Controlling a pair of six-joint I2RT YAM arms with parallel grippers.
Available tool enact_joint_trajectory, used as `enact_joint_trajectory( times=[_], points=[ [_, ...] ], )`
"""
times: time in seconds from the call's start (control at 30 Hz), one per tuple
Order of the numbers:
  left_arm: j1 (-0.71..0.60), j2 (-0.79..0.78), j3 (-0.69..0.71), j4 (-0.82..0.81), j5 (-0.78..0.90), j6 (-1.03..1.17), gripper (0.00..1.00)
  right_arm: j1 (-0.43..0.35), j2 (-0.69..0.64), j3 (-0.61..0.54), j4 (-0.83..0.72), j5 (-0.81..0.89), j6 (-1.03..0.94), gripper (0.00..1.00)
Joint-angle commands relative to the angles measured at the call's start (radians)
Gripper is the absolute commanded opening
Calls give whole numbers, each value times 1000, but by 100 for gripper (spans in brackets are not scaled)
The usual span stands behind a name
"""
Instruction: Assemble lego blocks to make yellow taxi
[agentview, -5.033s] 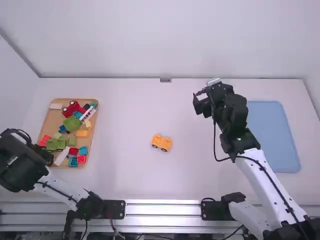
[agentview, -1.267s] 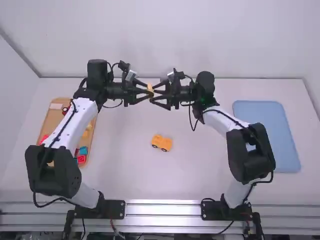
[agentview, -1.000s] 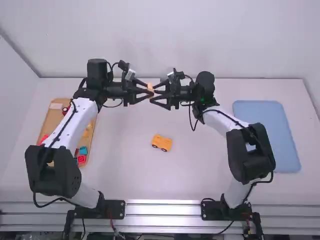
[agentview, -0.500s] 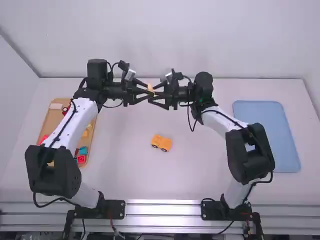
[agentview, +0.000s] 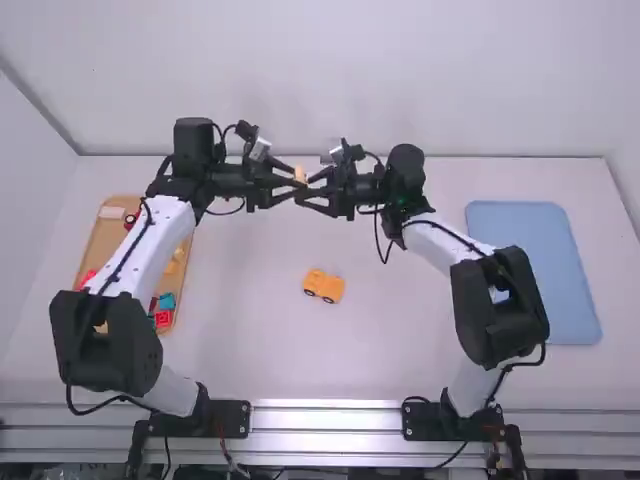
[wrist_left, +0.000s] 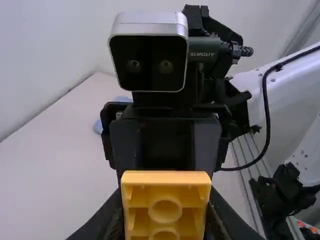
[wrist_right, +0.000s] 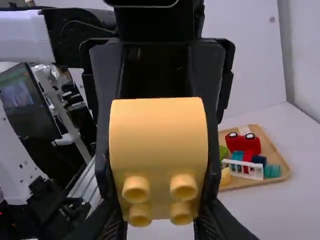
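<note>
A plain pale wall (agentview: 330, 80) is rising behind a white, smooth table (agentview: 230, 345), which is filling most of the high view. Two white-and-black robot arms are reaching away from the camera and meeting above the table, beyond its middle.

Between them, held up in the air, is a yellow plastic block (wrist_right: 158, 135) with a rounded top face. One side is showing four round studs to the right wrist camera; the opposite side is showing hollow rings to the left wrist camera.

The left black pincer (agentview: 297, 180) is holding this block between its two fingers. The right black pincer (agentview: 303, 191) is facing it from the other side, its fingers also closed on the block.

Nearer the camera, an orange-yellow toy car base (agentview: 323, 285) with dark wheels is resting on the table, apart from both pincers.

On the table's left, partly behind the left arm, a light wooden tray (agentview: 100, 238) is holding assorted blocks; the right wrist view is showing a red toy vehicle (wrist_right: 242, 144) and a white plastic fence (wrist_right: 242, 168) in it. On the right, a flat blue mat (agentview: 545, 275) is lying partly behind the right arm.
</note>
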Motion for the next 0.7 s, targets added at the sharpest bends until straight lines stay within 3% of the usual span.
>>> enact_joint_trajectory(
  times=[0.0, 0.17, 0.33, 0.67],
  points=[
    [-10, -20, -7, -11, 37, -13, 15, 4, 6, 18, 12, 36, -12, 27],
    [-10, -20, -7, -14, 37, -13, 20, 6, 6, 18, 32, 36, -11, 23],
    [-9, -20, -7, -14, 38, -13, 6, 6, 6, 18, 56, 39, -11, 35],
    [-10, -20, -7, -14, 37, -13, 6, 6, 6, 18, 122, 58, 42, 39]
  ],
)
